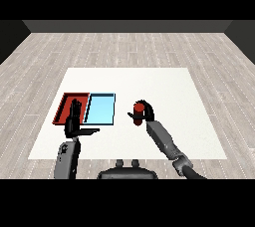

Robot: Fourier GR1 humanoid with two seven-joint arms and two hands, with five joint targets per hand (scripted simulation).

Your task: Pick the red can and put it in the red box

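Observation:
The red can [138,113] stands upright on the white table, right of the trays, with my right hand [146,113] curled round it. The red tray [65,102] lies at the left side of the table, touching the light blue tray [101,108] on its right. My left hand [74,121] hovers over the near edge of the red tray, fingers straight and pointing away, thumb stretched to the right, holding nothing.
The white table [164,86] stretches wide behind and to the right of the can. A grey wood floor surrounds it.

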